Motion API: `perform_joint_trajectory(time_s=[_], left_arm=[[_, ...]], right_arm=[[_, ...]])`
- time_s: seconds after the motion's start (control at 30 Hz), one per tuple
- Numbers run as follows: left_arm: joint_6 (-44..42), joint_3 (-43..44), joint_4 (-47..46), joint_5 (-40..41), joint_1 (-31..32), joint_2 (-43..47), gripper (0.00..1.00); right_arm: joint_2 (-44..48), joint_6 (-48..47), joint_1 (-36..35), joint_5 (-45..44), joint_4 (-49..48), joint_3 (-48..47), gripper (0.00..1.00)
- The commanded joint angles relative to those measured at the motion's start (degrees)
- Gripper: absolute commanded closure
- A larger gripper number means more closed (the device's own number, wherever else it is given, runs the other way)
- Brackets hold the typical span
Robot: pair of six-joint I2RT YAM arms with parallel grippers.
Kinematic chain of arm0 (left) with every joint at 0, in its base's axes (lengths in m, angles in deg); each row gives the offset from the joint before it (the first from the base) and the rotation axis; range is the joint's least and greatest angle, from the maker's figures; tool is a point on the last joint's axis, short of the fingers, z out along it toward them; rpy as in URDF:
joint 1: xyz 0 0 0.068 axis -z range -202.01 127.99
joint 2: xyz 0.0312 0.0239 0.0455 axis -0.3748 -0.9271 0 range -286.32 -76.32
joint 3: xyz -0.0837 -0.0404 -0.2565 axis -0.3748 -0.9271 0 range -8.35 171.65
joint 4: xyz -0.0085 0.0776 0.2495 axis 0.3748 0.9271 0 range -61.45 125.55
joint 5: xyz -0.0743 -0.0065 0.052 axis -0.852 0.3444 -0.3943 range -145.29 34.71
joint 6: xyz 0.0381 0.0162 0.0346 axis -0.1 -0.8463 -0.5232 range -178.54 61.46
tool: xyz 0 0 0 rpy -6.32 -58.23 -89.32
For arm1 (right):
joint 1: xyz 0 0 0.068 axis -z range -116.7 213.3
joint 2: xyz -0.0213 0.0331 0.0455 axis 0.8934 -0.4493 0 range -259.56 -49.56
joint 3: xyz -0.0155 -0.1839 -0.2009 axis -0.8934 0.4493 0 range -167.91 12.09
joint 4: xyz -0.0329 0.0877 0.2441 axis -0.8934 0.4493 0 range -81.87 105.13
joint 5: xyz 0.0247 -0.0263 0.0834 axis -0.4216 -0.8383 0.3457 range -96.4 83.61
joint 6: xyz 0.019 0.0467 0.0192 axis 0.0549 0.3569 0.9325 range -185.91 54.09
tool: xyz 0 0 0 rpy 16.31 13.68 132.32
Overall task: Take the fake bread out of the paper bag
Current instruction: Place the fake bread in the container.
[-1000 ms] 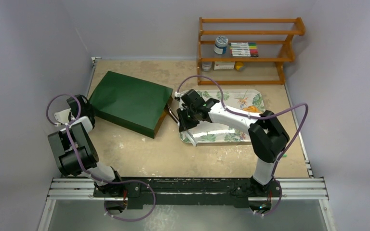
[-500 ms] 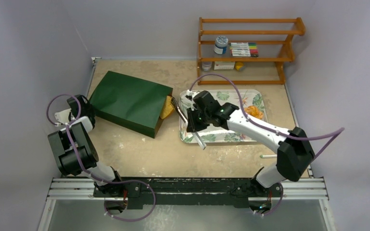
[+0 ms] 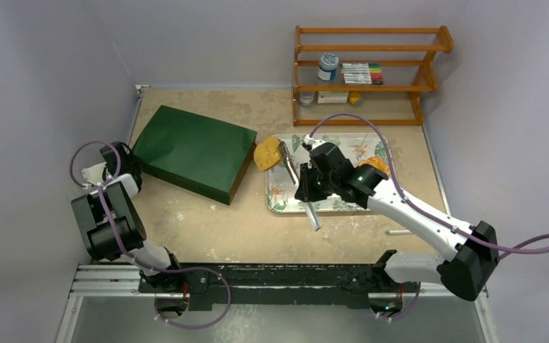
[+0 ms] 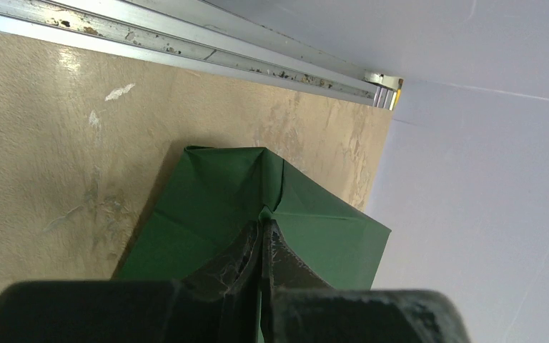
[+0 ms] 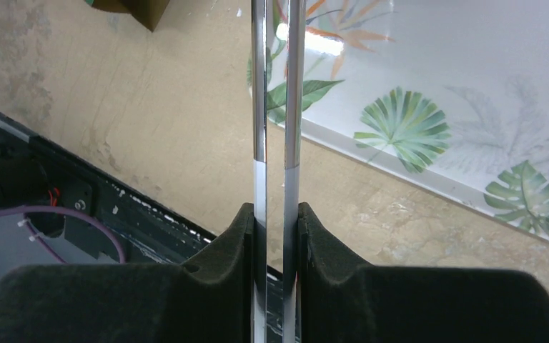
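The dark green paper bag (image 3: 193, 151) lies flat at the left of the table, its mouth facing right. My left gripper (image 3: 133, 154) is shut on a fold at the bag's closed end, which the left wrist view shows between the fingertips (image 4: 263, 227). My right gripper (image 3: 312, 184) is shut on a pair of metal tongs (image 3: 294, 184), squeezed between its pads (image 5: 243, 229). The tong tips pinch a tan-orange bread piece (image 3: 266, 153), held just outside the bag's mouth by the tray's left end. A crinkly orange pastry (image 3: 374, 164) lies on the tray.
A leaf-patterned tray (image 3: 343, 205) sits right of the bag; it also shows in the right wrist view (image 5: 436, 86). A wooden rack (image 3: 368, 71) with a jar and markers stands at the back. A thin white stick (image 3: 400, 232) lies near the right front.
My right arm has swung right and bent more at the elbow, and the tongs have drawn the bread piece out of the bag's mouth toward the tray. The left gripper and the bag have stayed put.
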Motion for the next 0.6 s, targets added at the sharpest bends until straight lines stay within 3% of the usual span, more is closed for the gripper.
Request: perform_joint_trajectory(time_s=[0.0, 0.33, 0.57], left_arm=[[0.08, -0.42, -2.18, -0.26, -0.37, 0.7, 1.0], [-0.14, -0.85, -2.13, -0.59, -0.29, 1.08, 1.0], [-0.06, -0.62, -2.17, -0.75, 0.27, 0.95, 1.0]], right_arm=[[3.18, 2.6, 2.05, -3.85, 0.34, 0.58, 1.0], [9.91, 1.65, 12.98, -9.79, 2.17, 2.95, 1.0], [13.19, 0.29, 21.98, -9.14, 2.5, 7.31, 1.0]])
